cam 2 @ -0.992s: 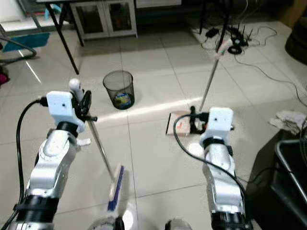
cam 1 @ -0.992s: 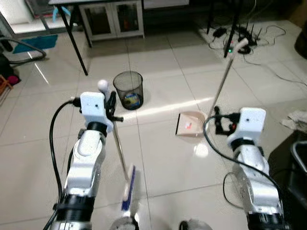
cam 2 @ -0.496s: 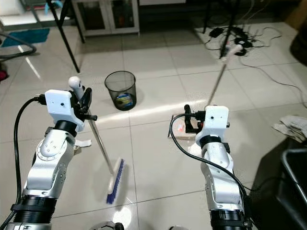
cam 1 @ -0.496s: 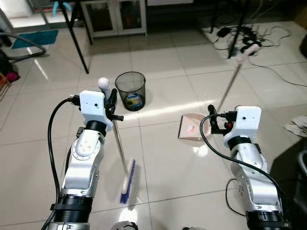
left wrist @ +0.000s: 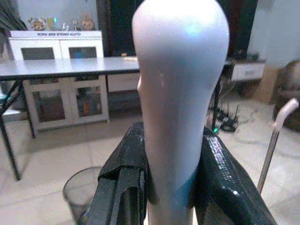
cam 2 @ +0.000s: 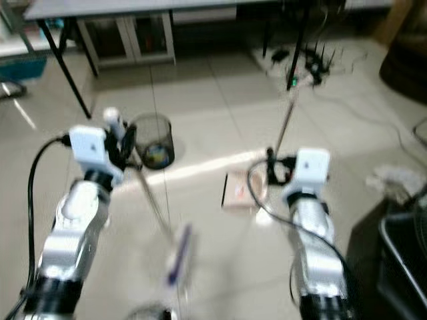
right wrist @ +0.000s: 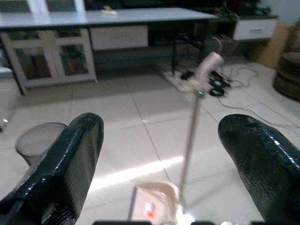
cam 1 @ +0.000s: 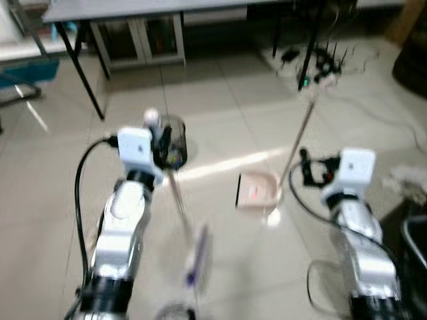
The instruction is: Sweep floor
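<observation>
My left gripper (cam 1: 161, 144) is shut on the upper end of a white broom handle (left wrist: 180, 93), whose rounded tip stands up between the black fingers (left wrist: 220, 168). The stick slants down to the blue and white broom head (cam 1: 198, 256) on the tiled floor before me. A pale pink dustpan (cam 1: 256, 191) lies on the floor, with its long handle (cam 1: 297, 137) leaning up and away. Just right of that handle my right gripper (cam 1: 307, 171) is open; in the right wrist view the dustpan (right wrist: 157, 208) lies between its spread fingers (right wrist: 77, 154). The head views are blurred.
A black mesh waste bin (cam 1: 176, 141) stands just behind my left gripper. Beyond are a grey table on black legs (cam 1: 84, 87) and a white cabinet (cam 1: 140, 40). Cables and a power strip (cam 1: 313, 63) lie at the back right. A dark container (cam 1: 417, 233) sits at the right edge.
The whole picture has shifted and blurred, so the camera has moved. The left gripper keeps its hold on the broom; the right stays open beside the dustpan handle.
</observation>
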Available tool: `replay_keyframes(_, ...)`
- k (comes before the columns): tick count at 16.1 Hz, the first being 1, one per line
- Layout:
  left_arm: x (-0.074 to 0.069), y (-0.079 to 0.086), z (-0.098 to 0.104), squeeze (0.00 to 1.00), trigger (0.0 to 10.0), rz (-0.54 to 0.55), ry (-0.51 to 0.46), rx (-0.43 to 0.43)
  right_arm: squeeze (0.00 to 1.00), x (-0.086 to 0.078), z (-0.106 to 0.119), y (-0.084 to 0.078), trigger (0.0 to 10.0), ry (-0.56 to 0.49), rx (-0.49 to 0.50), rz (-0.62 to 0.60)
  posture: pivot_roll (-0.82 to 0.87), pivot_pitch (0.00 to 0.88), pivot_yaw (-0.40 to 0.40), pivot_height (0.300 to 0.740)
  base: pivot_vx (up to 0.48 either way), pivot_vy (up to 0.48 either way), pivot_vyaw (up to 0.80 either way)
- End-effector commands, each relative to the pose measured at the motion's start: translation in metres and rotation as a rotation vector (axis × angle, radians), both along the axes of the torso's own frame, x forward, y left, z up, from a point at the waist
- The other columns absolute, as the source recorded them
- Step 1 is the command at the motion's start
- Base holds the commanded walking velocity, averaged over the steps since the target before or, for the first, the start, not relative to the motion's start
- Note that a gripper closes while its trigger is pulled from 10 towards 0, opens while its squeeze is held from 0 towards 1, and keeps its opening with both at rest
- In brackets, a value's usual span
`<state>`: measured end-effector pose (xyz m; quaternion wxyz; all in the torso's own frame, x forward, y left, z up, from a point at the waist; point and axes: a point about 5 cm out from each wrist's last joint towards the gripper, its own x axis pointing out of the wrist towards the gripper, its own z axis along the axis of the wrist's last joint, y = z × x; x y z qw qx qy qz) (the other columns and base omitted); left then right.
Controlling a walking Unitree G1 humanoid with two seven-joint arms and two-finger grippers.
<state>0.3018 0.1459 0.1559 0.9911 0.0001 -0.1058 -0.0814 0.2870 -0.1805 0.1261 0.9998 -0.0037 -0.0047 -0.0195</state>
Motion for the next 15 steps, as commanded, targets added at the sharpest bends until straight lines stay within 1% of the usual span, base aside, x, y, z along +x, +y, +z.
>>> replay_keyframes(1,0.0002,0.0110,0.0072,0.00,10.0,0.035,-0.029,0.037,0.00,-0.0002,0.0003,0.0066,10.0,-0.001,-0.001,0.027,0.01,0.086,0.046,0.740,0.439,0.000,0.00)
replay_keyframes(3,0.0001,0.0092,0.0072,0.00,10.0,0.027,-0.027,0.036,0.00,-0.0017,-0.0008,0.0060,10.0,0.005,0.007,0.024,0.01,0.089,0.049,0.740,0.441,0.000,0.00)
replay_keyframes(6,0.0000,0.0097,0.0074,0.00,10.0,0.022,-0.024,0.036,0.00,-0.0020,-0.0015,0.0050,10.0,0.006,0.010,0.021,0.01,0.094,0.052,0.740,0.441,0.000,-0.80)
replay_keyframes(15,0.0007,0.0105,0.0070,0.00,10.0,0.025,-0.018,0.035,0.00,-0.0009,-0.0044,0.0060,10.0,0.014,-0.008,0.035,0.01,0.093,0.051,0.740,0.440,0.000,0.00)
